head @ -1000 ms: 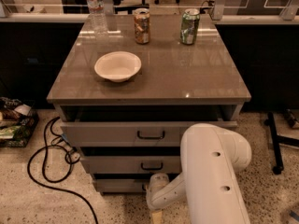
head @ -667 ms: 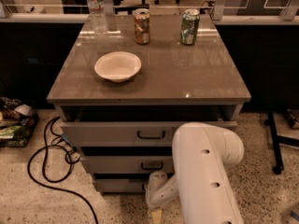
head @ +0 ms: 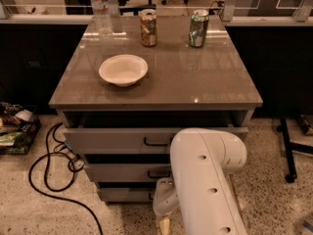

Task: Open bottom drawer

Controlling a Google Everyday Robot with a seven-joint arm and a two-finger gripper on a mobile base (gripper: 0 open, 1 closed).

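Note:
The bottom drawer point(head: 123, 194) is the lowest of three grey-beige fronts under the table. Only its left part shows; its handle is mostly hidden behind my arm. The middle drawer point(head: 122, 172) and the top drawer point(head: 112, 140) sit above it, each with a black handle, and the top one stands slightly out. My white arm point(head: 208, 180) fills the lower foreground and bends down to the gripper point(head: 163, 214), which is low near the floor, right in front of the bottom drawer's right part.
On the table top point(head: 210, 82) stand a white bowl point(head: 123, 70), a water bottle point(head: 100, 9) and two cans point(head: 148, 27) point(head: 198, 28). A black cable point(head: 46, 180) loops on the floor at left beside a basket point(head: 12, 133). A black stand leg point(head: 288, 151) is at right.
My arm's elbow has shifted a little to the left. The drawers and the things on the table have not moved.

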